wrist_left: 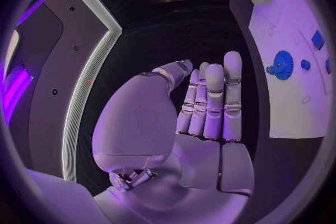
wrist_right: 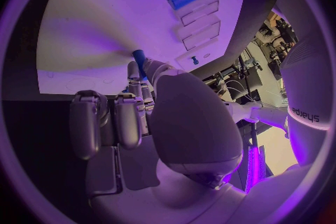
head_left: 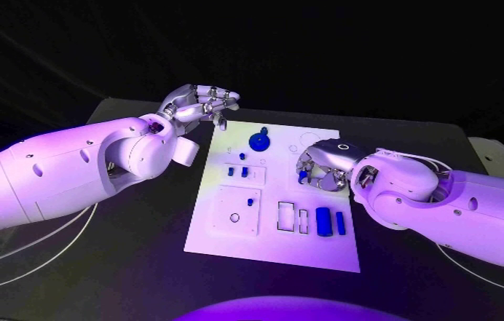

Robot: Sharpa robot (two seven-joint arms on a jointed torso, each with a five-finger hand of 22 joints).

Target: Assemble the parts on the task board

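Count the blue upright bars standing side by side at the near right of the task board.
2: a wide bar and a thin bar beside it, near the task board front edge. The right hand may hide other parts.

The right hand (head_left: 323, 167) covers part of the task board (head_left: 275, 248), but the small blue part its fingers pinch is in view.

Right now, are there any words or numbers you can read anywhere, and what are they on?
"sharpa", on the white right arm, running sideways along the casing in the right wrist view.
No letters or numbers can be read on the board or the blue parts.
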